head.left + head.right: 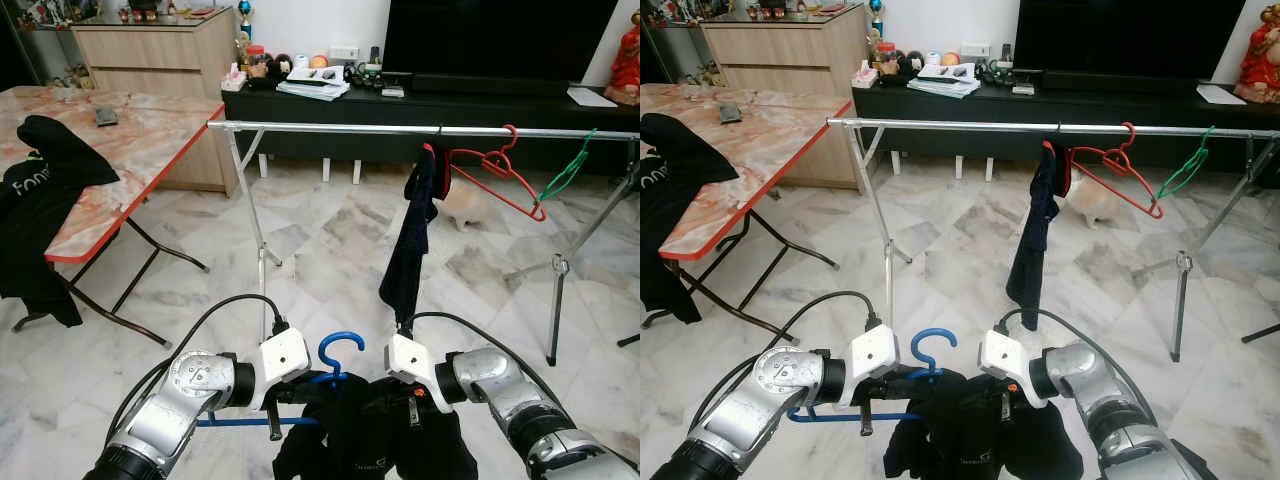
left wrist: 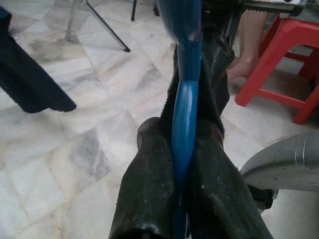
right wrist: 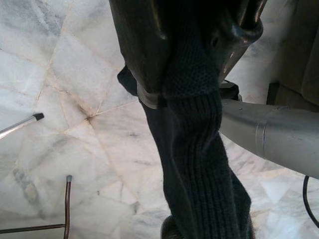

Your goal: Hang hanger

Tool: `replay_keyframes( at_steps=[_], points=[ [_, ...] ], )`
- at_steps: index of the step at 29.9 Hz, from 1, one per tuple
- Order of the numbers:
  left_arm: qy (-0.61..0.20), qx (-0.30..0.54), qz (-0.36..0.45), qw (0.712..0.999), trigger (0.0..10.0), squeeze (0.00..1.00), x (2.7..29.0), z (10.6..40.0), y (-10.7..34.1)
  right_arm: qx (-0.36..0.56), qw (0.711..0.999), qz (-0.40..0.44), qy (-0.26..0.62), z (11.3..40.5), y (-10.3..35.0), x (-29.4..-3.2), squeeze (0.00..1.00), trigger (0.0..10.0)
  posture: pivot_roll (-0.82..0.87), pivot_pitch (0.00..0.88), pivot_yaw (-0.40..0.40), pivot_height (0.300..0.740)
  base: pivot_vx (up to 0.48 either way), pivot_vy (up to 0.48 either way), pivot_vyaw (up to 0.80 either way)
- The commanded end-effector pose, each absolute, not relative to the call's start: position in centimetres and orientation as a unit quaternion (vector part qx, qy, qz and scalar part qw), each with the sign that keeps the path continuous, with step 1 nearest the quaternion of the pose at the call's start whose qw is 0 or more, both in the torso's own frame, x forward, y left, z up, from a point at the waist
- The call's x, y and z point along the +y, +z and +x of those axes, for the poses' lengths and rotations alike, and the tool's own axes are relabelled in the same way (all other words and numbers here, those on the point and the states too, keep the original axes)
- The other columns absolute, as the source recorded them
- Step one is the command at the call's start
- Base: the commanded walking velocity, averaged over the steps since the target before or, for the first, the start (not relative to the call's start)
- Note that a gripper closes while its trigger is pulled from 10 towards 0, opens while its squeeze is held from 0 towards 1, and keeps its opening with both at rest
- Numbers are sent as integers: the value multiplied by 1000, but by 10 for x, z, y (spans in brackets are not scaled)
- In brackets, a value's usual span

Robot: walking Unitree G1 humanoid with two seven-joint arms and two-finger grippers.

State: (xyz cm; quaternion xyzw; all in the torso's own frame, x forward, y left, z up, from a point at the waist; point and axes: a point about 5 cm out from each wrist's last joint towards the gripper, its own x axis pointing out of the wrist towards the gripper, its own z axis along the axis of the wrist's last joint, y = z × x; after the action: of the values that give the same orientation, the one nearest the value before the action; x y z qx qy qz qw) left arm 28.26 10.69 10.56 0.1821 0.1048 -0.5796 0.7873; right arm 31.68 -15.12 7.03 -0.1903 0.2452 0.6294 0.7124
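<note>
A blue hanger (image 1: 340, 352) with a black knitted garment (image 1: 370, 440) draped on it sits low in front of me, between both arms. My left gripper (image 2: 183, 134) is shut on the hanger's blue bar. My right gripper (image 3: 194, 69) is shut on the black garment (image 3: 199, 164). Ahead, a silver clothes rail (image 1: 340, 128) runs across the room at about chest height, well beyond the hanger's hook. On the rail hang a dark garment (image 1: 410, 240), a red hanger (image 1: 495, 170) and a green hanger (image 1: 565, 172).
A marble-topped folding table (image 1: 130, 140) with a red edge stands at the left, a black shirt (image 1: 40, 200) draped over it. A black TV console (image 1: 400, 105) lies behind the rail. A red stool (image 2: 284, 64) and a person's leg (image 2: 246, 45) are off to my right.
</note>
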Motion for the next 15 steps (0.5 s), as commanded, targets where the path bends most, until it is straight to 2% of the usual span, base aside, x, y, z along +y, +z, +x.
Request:
replay_keyframes(
  at_steps=[1, 2, 3, 4, 15],
  points=[
    [-561, 74, 183, 804, 10000, 0, 105, 292, 119, 239, 718, -175, 629, 317, 70, -147, 0, 0, 100, 0, -41, 740, 0, 0, 0],
    [-560, 74, 181, 805, 10000, 0, 105, 292, 119, 240, 718, -175, 629, 317, 70, -147, 0, 0, 100, 0, -42, 740, 0, 0, 0],
    [-558, 73, 180, 807, 10000, 584, 105, 293, 120, 241, 718, -175, 629, 317, 70, -148, 0, 0, 100, 2, -43, 740, 0, 0, 0],
    [-556, 72, 177, 809, 10000, 1000, 105, 294, 120, 241, 718, -175, 629, 317, 70, -148, 0, 0, 100, 2, -43, 740, 0, 0, 0],
    [-568, 87, 189, 796, 10000, 1000, 110, 290, 117, 248, 717, -187, 624, 318, 70, -152, 0, 0, 97, 17, -51, 740, 0, 0, 0]
  ],
)
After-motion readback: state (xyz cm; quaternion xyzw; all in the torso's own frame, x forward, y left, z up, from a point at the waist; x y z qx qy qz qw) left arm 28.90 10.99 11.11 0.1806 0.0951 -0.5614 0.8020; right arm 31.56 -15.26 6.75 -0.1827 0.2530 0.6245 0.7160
